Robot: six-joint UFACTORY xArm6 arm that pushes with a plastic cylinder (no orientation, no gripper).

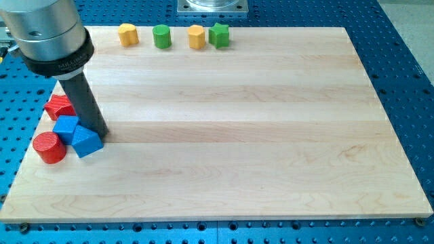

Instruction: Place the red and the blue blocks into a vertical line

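My tip point(100, 131) rests on the board at the view's left, touching the right side of the blue blocks. A blue cube-like block point(66, 126) sits just left of the rod. A second blue block, wedge-shaped point(87, 142), lies just left of my tip. A red star-shaped block point(59, 106) sits above the blue ones, partly hidden by the rod. A red cylinder point(49, 148) stands at the lower left of the cluster, touching the blue cube. The four blocks form a tight cluster near the board's left edge.
Along the view's top edge stand a yellow block point(128, 34), a green cylinder point(161, 36), a yellow hexagonal block point(196, 36) and a green star-shaped block point(218, 34) touching it. The wooden board point(258, 135) lies on a blue perforated table point(407, 81).
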